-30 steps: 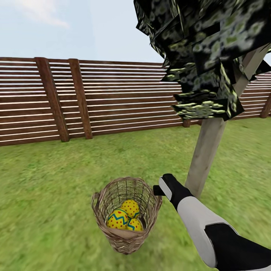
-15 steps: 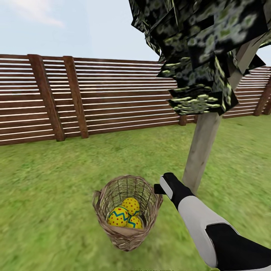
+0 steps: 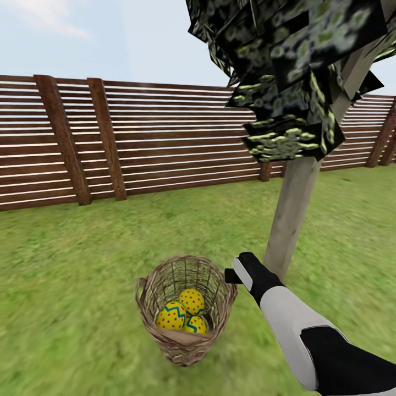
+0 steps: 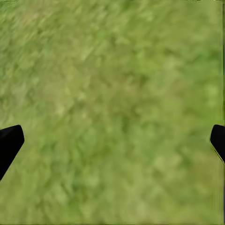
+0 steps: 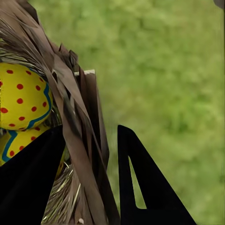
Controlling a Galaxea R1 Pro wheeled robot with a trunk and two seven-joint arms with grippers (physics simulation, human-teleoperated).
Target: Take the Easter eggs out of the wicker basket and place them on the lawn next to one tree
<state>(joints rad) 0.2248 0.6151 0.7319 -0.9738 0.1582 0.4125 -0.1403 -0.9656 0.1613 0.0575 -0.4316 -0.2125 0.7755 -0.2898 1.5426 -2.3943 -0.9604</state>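
Lawn (image 3: pixel 82 253): mottled green grass, spreading across the garden up to the fence; carrying the tree.

Fence (image 3: pixel 165 143): brown horizontal slats with upright posts, running along the far edge of the grass under a pale sky.

Tree (image 3: pixel 289 214): pale grey-brown trunk, leaning slightly, standing just beyond and to the right of the basket; blocky dark green-and-cream foliage hanging overhead.

Right arm (image 3: pixel 297 330): white and black, reaching in from the lower right toward the basket's right rim.

Wicker basket (image 3: pixel 184 344): brown weave, round, tapering downward, held upright above the grass near the trunk; small loop handle showing at the left rim.

Right tool (image 5: pixel 110 145): two black fingers standing parted, one on either side of the basket's woven wall in the right wrist view; gripping the basket's rim.

Left tool (image 4: pixel 112 140): black fingertips showing at opposite edges of the left wrist view, spread wide over bare grass; released.

Three Easter eggs (image 3: pixel 184 318): yellow, red-dotted, some with blue zigzag bands; lying clustered and touching inside the basket.
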